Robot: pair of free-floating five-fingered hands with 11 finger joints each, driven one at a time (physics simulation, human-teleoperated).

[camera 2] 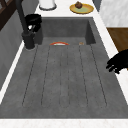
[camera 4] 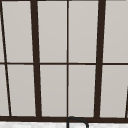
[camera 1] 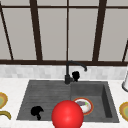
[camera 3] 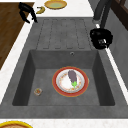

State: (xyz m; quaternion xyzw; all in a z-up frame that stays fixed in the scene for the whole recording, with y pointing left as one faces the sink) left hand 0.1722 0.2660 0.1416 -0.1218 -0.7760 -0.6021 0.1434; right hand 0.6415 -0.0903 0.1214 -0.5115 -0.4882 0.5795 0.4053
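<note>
Right hand sits at the faucet, just at 3 o'clock of the base post, fingers curled around what looks like the faucet lever (lever itself hidden under the hand, so the clamp is a judgement); the right side view shows the same hand bunched against the post at the sink's back rim. Left hand hangs over the drainboard's front edge at about 7 o'clock of the faucet, well apart from it, fingers loosely curled, holding nothing. So the right hand is nearer by far. The faucet spout arcs toward 3 o'clock, over the basin. In the basin: orange-rimmed plate with an eggplant on it, small item at the plate's 8 o'clock. A red ball is up front in the front view.
</note>
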